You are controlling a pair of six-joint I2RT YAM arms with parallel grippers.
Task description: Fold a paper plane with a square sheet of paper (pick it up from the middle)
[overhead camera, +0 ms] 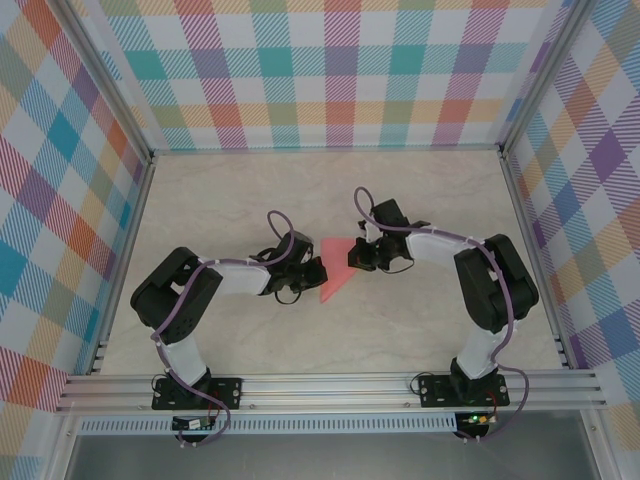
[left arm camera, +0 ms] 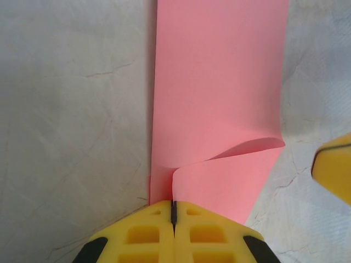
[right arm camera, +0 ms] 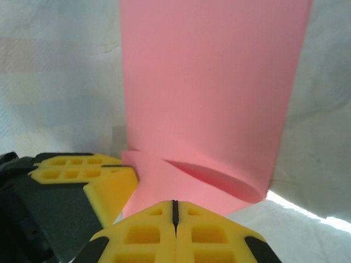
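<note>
The square sheet of paper is salmon pink and folded into a pointed triangle, lying on the table between my two grippers. My left gripper sits at its left edge. In the left wrist view that gripper is shut, and a curled flap of the sheet runs into the seam between its fingers. My right gripper is at the sheet's upper right. In the right wrist view it is shut with its tips against the near edge of the sheet. I cannot tell whether paper is pinched there.
The pale marbled table is boxed in by plaid walls at the back and both sides. An aluminium rail runs along the near edge. The left gripper's yellow fingers touch the sheet close beside my right gripper.
</note>
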